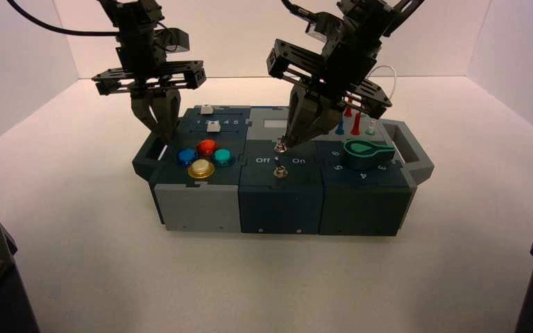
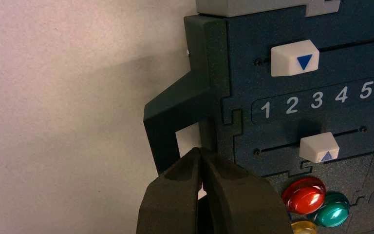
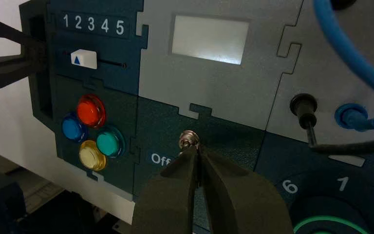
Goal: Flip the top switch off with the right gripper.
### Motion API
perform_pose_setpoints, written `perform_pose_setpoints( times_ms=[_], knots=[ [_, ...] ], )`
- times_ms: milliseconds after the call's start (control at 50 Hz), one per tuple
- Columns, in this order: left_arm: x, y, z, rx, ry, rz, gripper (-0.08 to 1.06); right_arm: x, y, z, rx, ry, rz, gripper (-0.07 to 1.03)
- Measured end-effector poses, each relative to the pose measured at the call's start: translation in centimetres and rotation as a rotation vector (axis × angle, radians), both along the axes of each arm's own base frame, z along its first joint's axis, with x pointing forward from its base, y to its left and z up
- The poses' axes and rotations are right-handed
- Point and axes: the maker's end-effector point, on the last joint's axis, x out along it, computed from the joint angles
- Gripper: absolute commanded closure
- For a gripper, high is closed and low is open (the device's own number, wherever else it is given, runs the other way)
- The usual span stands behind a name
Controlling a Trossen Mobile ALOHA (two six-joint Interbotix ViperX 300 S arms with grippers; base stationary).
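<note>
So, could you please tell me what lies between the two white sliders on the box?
Printed numbers 1 to 5 lie between the far slider and the near slider, in the left wrist view.

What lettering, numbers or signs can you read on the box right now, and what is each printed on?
"1 2 3 4 5": slider panel
Blue triangles: both white slider caps
"Off": switch panel
"On": same panel, right of "Off" in the high view
"6", "1": around the green knob
"3", "4": same dial, high view
The dial's other marks: cut off or unclear
</note>
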Motion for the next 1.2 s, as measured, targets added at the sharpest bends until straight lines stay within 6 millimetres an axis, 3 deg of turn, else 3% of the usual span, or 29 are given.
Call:
perform_pose_setpoints(
  times_ms=[560,820,1200],
  knots=[
    [0.0,0.0,0.0,0.002,0.001,-0.001,1.01,-0.1,0.3,0.1,0.002,0.004,0.004,0.98],
    [-0.1,-0.1,-0.1,0.001,0.002,-0.001,1.01,-0.5,2.0,0.8,0.019,-0.004,0.047,0.98],
    [0.1,-0.1,0.4,-0.004,-0.026,-0.009,1.01,-2.3,-0.6,-0.7,-0.031,0.010,0.054,0.98]
  ],
)
